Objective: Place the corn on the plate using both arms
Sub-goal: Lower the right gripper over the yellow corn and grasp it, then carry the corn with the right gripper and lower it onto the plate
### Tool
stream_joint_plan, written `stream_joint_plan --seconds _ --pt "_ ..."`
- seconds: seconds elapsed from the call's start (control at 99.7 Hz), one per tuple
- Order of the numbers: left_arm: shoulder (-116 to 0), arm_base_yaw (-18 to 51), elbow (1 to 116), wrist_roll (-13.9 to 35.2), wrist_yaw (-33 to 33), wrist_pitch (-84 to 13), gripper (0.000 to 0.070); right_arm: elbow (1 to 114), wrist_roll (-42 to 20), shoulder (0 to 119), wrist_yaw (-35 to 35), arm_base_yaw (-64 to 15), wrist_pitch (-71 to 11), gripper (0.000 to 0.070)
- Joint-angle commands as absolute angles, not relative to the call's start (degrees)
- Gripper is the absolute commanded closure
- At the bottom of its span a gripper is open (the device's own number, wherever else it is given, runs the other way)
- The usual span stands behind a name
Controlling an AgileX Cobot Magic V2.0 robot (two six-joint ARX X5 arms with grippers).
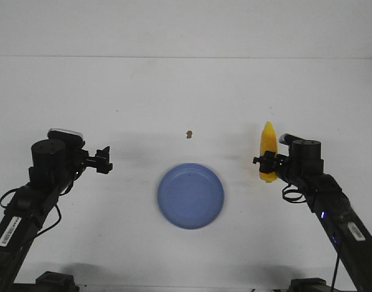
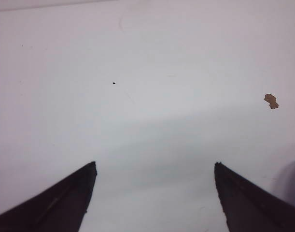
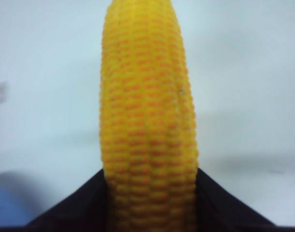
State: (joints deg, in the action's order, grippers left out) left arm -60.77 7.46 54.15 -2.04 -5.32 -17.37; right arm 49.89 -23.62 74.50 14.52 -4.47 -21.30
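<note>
Corn point(image 1: 268, 152) is pinched at its thick end by the right hand point(image 1: 265, 163), both fingers pressed against its sides, pointed tip aimed away from the robot, right of the plate point(image 1: 191, 195). Left hand point(image 1: 104, 160) is spread and holds nothing, well left of the plate on the white bench point(image 1: 173, 91). A brown speck point(image 1: 189, 134) lies beyond the plate.

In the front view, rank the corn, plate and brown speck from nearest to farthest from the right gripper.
1. Corn: between the right gripper's fingers.
2. Plate: toward the table's middle, to the gripper's left and nearer the robot.
3. Brown speck: left, beyond the plate; only narrowly farther.
</note>
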Motion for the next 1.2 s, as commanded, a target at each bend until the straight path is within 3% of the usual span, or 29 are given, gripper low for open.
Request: stream_joint_plan --seconds 0.0,0.201,0.351,0.471,0.552,0.722,0.732,0.993,1.194 --pt "-61.2 7.5 54.7 -2.1 -5.2 -17.2 0.0195 50.8 -22.2 73.1 15.0 -8.0 -22.0 0.0569" --pt "-61.2 7.5 54.7 -2.1 -5.2 -17.2 0.0195 50.8 -22.6 72.0 14.1 -22.4 -24.1 0.0565" --pt "-61.2 7.5 54.7 -2.1 -5.2 -17.2 0.0195 50.8 -23.4 75.0 9.2 -32.1 -23.1 0.0557" --pt "-61.2 7.5 54.7 -2.1 -5.2 -17.2 0.0195 50.8 -24.2 78.2 7.0 -36.8 -22.4 0.0504" --pt "-61.2 7.5 54.7 -2.1 -5.2 -17.2 0.0195 50.8 -24.7 80.7 7.0 -38.7 -22.1 0.0427" --pt "-61.2 7.5 54.7 -2.1 -5.2 -17.4 0.0195 50.8 -25.5 82.7 6.5 -40.9 -20.3 0.0199" --pt "-61.2 7.5 54.7 -2.1 -5.2 -17.5 0.0195 51.0 -25.7 82.3 5.8 -41.6 -19.2 0.0141" --pt "-61.2 7.5 54.7 -2.2 -5.2 -17.5 0.0197 53.7 -22.5 76.4 3.0 -39.7 -20.4 0.0119" --pt "-61.2 7.5 54.7 -2.1 -5.1 -17.5 0.0201 54.0 -17.8 67.5 1.9 -30.5 -23.5 0.0120"
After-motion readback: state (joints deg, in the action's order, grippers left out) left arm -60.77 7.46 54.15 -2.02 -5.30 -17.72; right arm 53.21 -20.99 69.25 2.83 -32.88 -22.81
